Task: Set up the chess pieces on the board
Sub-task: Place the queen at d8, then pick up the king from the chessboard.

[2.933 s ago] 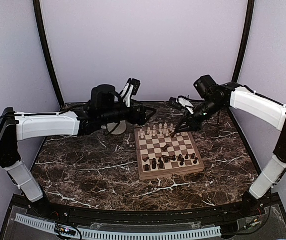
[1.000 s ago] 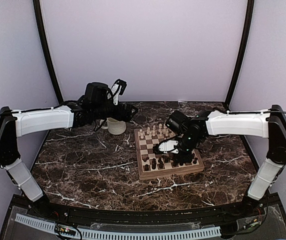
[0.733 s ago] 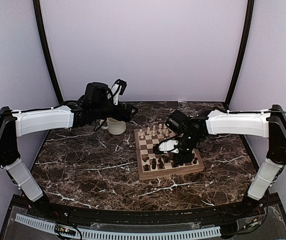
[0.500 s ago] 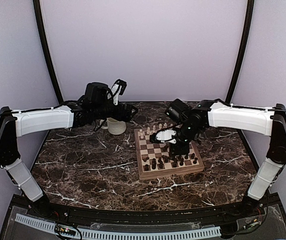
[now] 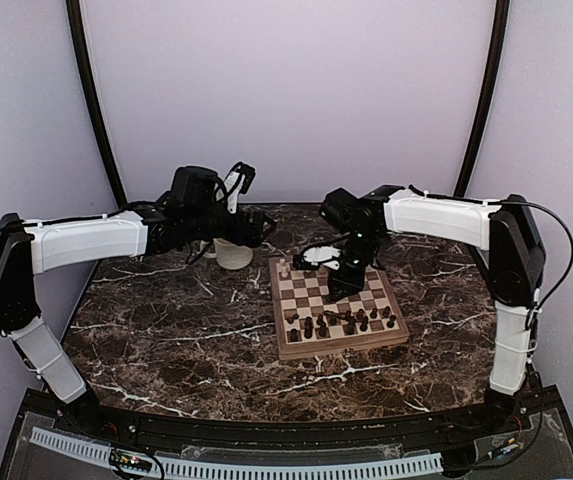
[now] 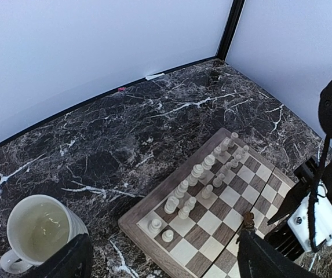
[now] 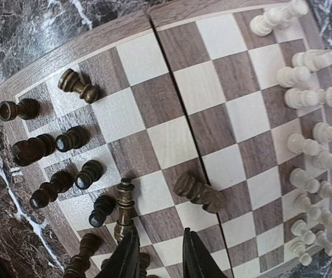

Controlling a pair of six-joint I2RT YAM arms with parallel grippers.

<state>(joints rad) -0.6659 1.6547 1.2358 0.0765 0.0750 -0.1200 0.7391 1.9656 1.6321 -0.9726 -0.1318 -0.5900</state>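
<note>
1. The small square wooden chessboard (image 5: 346,347) with light and dark brown squares lies flat on the dark, white-veined marble tabletop (image 5: 186,340). It sits right of centre and is turned slightly askew to the table's edge.
2. The cream-white turned chessmen (image 6: 196,171) stand upright in two rows along the board's far edge. The dark brown chessmen (image 7: 50,188) crowd the near edge in looser rows.
3. One dark brown chessman (image 7: 199,193) lies on its side in the middle of the board. Its long axis slants across the squares and crosses the board's centre seam. I cannot tell which end is its base.
4. A taller dark brown chessman (image 7: 124,205) lies on its side just beside one finger of the right gripper (image 7: 160,233), outside the gap.
5. The right gripper hangs over the board, its jaws a narrow way apart with squares and part of a dark chessman showing between them.
6. The left gripper (image 6: 164,237) hangs over the tabletop beside the board's far left corner. Its jaws are spread wide and hold nothing.
7. A cream ceramic mug (image 6: 38,231) stands on the marble near that corner, apart from the board.
8. In the top view the right arm hides most of the white rows. In the right wrist view the lowest dark chessmen are cut off by the picture's edge, and some of the pieces are plainly pawns.
</note>
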